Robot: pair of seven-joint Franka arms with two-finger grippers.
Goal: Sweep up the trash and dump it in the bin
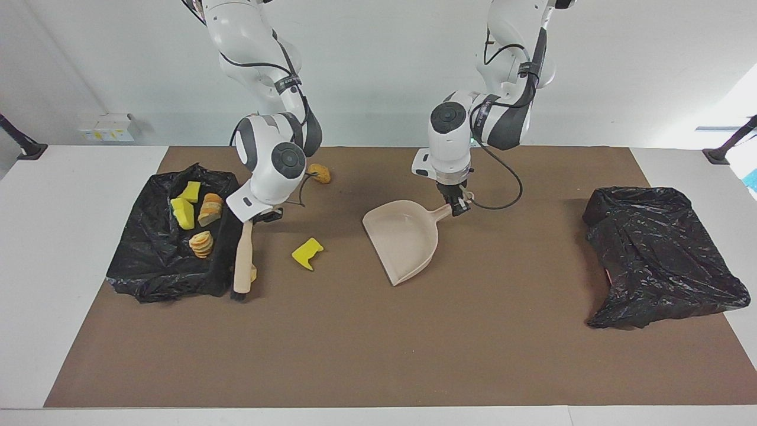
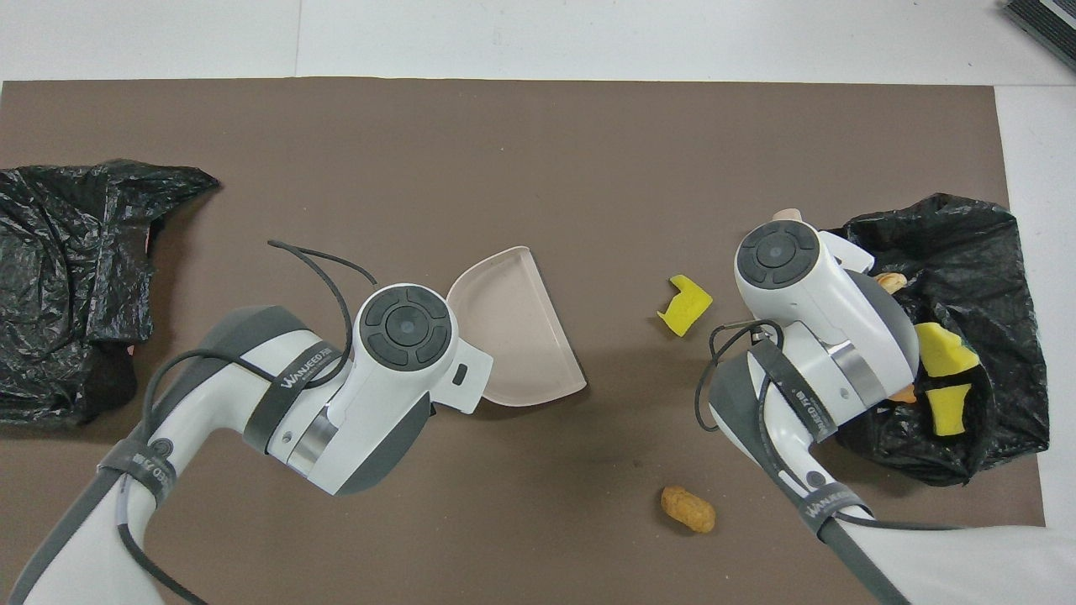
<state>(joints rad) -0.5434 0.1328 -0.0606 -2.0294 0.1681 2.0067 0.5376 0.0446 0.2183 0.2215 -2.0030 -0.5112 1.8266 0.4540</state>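
Note:
My right gripper [image 1: 260, 215] is shut on the top of a beige brush [image 1: 243, 257]. The brush hangs with its black bristles [image 1: 238, 294] at the mat, beside the wall of a black-bag-lined box [image 1: 154, 266]. My left gripper [image 1: 459, 207] is shut on the handle of the beige dustpan [image 1: 402, 236] [image 2: 517, 328], whose mouth faces the right arm's end. Loose trash on the mat: a yellow chunk [image 1: 307, 253] [image 2: 685, 304], a tan lump [image 1: 319, 173] [image 2: 688, 509], and an orange lump [image 1: 254, 273] half hidden by the brush. Several more pieces [image 1: 201, 242] lie in the lined box [image 2: 967, 244]. In the overhead view both grippers are hidden under their wrists.
A second crumpled black bag [image 1: 656, 254] [image 2: 67, 269] lies at the left arm's end of the brown mat [image 1: 378, 355]. I cannot tell which black bag is the bin. White table [image 1: 59, 236] borders the mat.

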